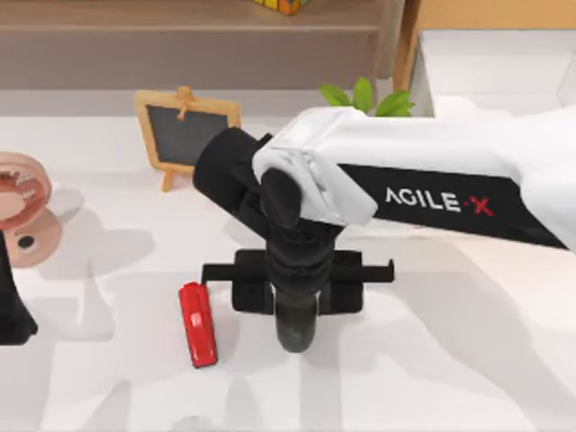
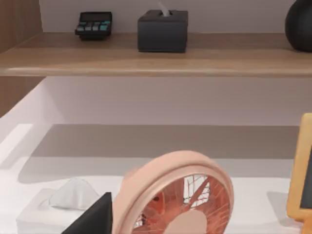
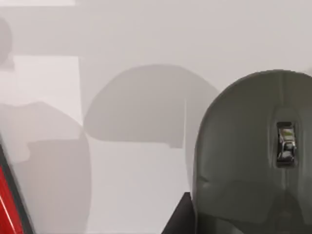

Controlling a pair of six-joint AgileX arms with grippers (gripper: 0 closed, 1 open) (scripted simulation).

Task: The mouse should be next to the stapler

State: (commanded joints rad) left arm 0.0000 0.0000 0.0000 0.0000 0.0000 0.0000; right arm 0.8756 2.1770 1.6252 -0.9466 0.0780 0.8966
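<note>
The red stapler point(image 1: 198, 324) lies on the white table, left of centre near the front. My right arm reaches in from the right, and its gripper point(image 1: 295, 310) points down just right of the stapler. It is shut on the dark grey mouse point(image 1: 295, 335), whose rounded end pokes out below the wrist. In the right wrist view the mouse point(image 3: 248, 156) looms close with its scroll wheel showing, one dark finger point(image 3: 180, 217) against its side, and it casts a shadow on the table. The stapler's red edge point(image 3: 7, 209) sits at that view's corner. My left arm point(image 1: 9, 306) is parked at the left edge.
A pink fan point(image 1: 22, 207) stands at the far left, with a white tissue box point(image 2: 63, 204) beside it. A small chalkboard easel point(image 1: 184, 130) and a green plant point(image 1: 364, 94) stand at the back. A wooden shelf point(image 2: 156, 58) carries a calculator point(image 2: 93, 24) and a dark box point(image 2: 162, 31).
</note>
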